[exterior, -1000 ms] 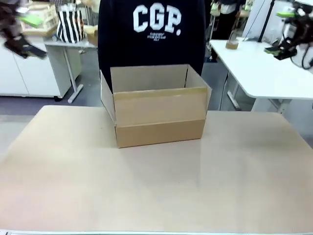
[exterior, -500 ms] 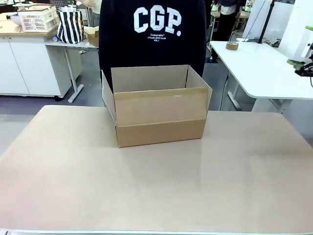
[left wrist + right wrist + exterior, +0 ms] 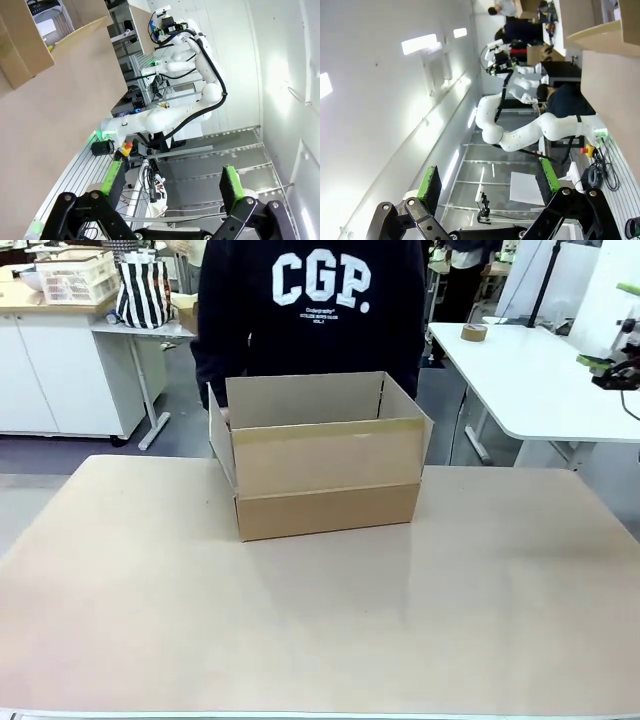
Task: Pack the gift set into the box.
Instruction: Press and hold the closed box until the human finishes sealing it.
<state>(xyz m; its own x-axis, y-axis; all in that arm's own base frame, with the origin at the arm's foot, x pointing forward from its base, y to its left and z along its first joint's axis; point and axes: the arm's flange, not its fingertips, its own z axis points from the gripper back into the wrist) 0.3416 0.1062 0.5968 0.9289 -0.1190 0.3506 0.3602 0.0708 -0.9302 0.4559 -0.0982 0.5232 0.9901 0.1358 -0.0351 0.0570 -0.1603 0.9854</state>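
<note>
The box [image 3: 325,465] stands on the far half of the table [image 3: 300,620], centred between the arms and directly in front of the person [image 3: 310,310] at the far edge. Both grippers are well apart from it. The left gripper [image 3: 172,180] is released: its green pads [image 3: 114,175] are spread wide with nothing between them, and the box appears as one corner at the upper left of the left wrist view, far beyond the fingertips. The right gripper [image 3: 487,179] is likewise released and empty. In the front view it sits at the right edge, raised over the white side table [image 3: 540,390], clear of the box. All four box flaps are raised. The near flap [image 3: 325,455] stands upright with a tape strip along its top edge and the left flap leans outward. The near flap screens the interior, so the contents cannot be determined. On the side table lies a tape roll [image 3: 475,332].
</note>
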